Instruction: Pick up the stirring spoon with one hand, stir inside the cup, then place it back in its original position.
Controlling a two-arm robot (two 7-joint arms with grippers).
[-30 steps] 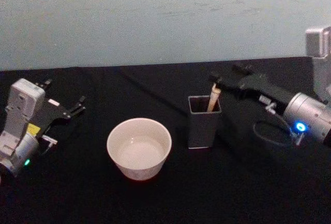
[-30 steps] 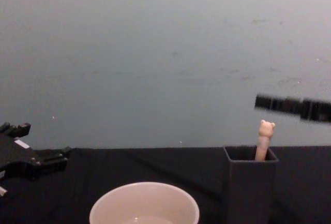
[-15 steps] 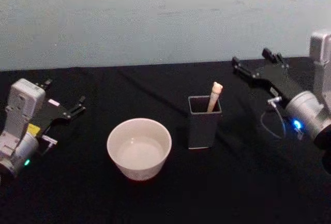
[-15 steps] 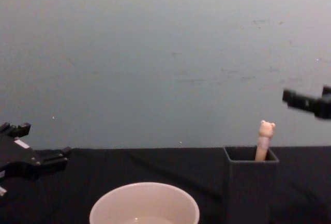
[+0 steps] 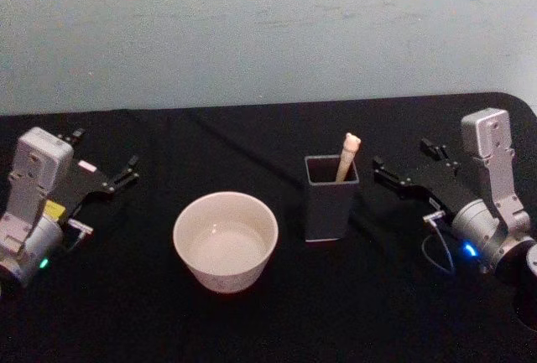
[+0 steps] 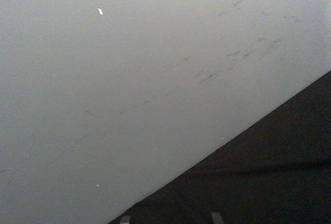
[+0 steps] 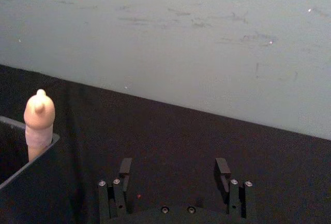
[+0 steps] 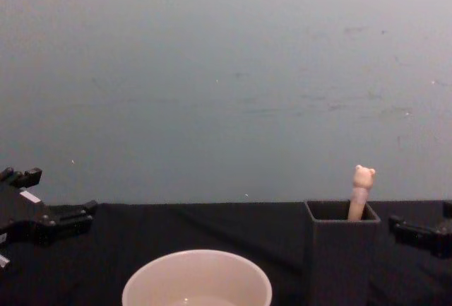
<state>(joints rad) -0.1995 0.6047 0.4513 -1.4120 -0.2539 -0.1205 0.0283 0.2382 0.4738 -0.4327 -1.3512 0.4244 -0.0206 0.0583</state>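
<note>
Since a second ago the right gripper (image 5: 406, 166) has pulled back from above the holder toward the robot's right and dropped lower, now sitting near the height of the holder's rim above the black cloth-covered table (image 5: 252, 321) to the right of the dark grey square-sided holder (image 5: 331, 198); half a second ago it was higher and farther back. Its jaws are spread wide with nothing between them, clear in the right wrist view (image 7: 175, 175). The small stirring spoon with a beige handle and tiny bear head (image 5: 346, 156) hasn't moved: it stands in the holder, long axis near vertical, leaning slightly toward the right and back, bear head up and poking above the rim (image 8: 362, 189), bowl end hidden down inside. The wide round cream-white cup (image 5: 226, 240) sits left of the holder, near but apart, unchanged. The left gripper (image 5: 105, 177) stays parked at the left edge of the table, jaws apart and holding nothing. A plain grey-blue wall (image 8: 226, 80) runs behind the table.
</note>
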